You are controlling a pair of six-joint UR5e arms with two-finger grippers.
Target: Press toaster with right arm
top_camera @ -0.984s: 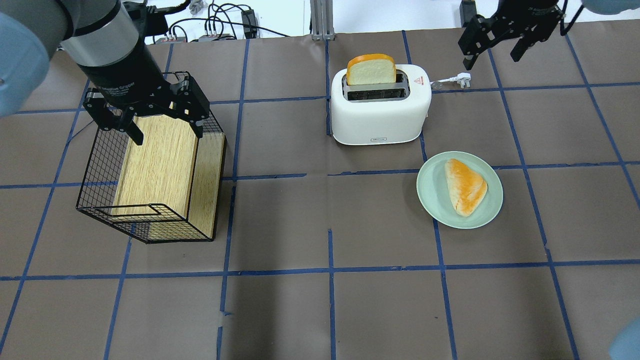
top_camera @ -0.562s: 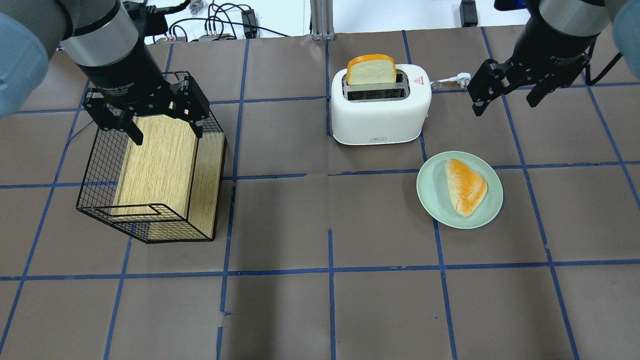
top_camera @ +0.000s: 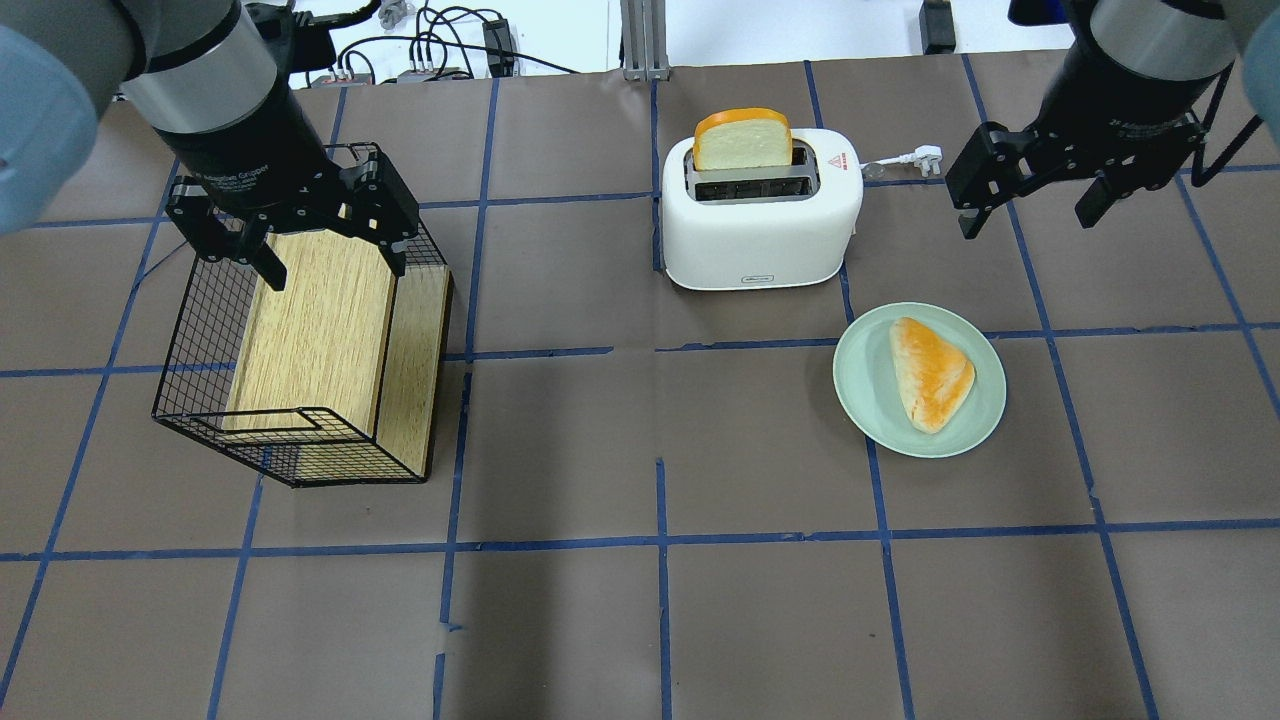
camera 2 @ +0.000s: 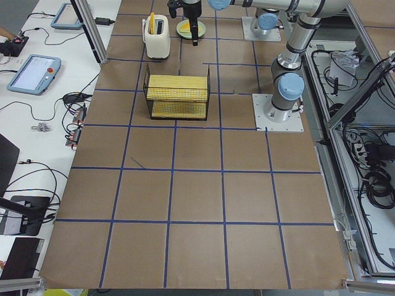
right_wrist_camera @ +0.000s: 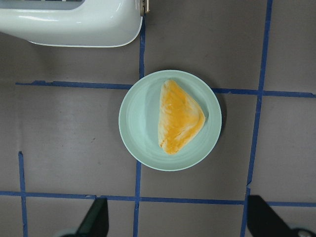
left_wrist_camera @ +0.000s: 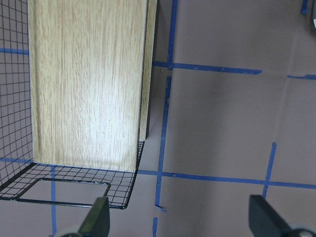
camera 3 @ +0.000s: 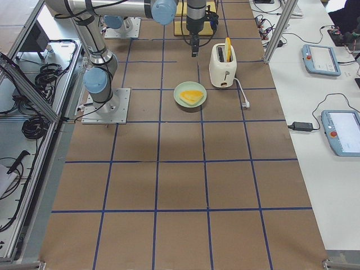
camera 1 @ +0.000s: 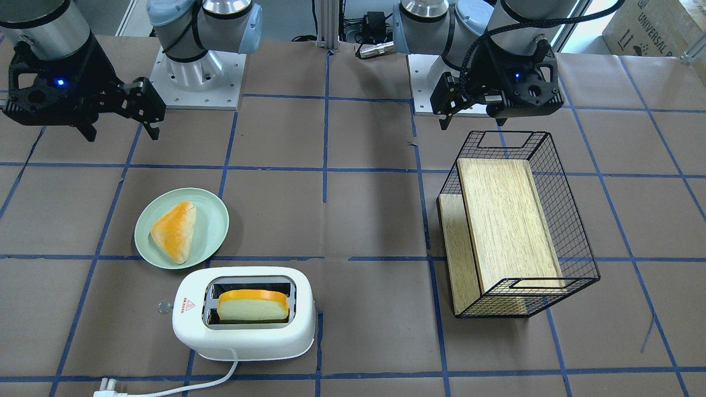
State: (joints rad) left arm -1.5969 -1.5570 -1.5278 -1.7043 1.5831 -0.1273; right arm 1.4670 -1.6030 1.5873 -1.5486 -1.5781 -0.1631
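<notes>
The glossy white toaster [top_camera: 760, 235] stands at the back centre with a slice of bread [top_camera: 742, 140] upright in its far slot; it also shows in the front view [camera 1: 242, 331]. Its red triangle sticker [top_camera: 838, 160] and small clear knob [top_camera: 873, 172] are at its right end. My right gripper [top_camera: 1028, 208] is open and empty, in the air to the right of the toaster, beyond the plate. In the right wrist view, my right gripper [right_wrist_camera: 177, 222] looks down on the plate, with the toaster's edge [right_wrist_camera: 74, 29] at the top left. My left gripper [top_camera: 335, 268] is open and empty above the wire basket.
A pale green plate [top_camera: 850, 385] with a pastry [top_camera: 932, 372] lies in front of the toaster's right end. A black wire basket [top_camera: 200, 330] holding a wooden board [top_camera: 320, 320] lies on the left. The toaster's cord and plug [top_camera: 925, 157] lie behind its right end.
My right gripper has come from the table's far right edge toward the robot and now hangs level with the toaster's right side. The left arm has not moved.
</notes>
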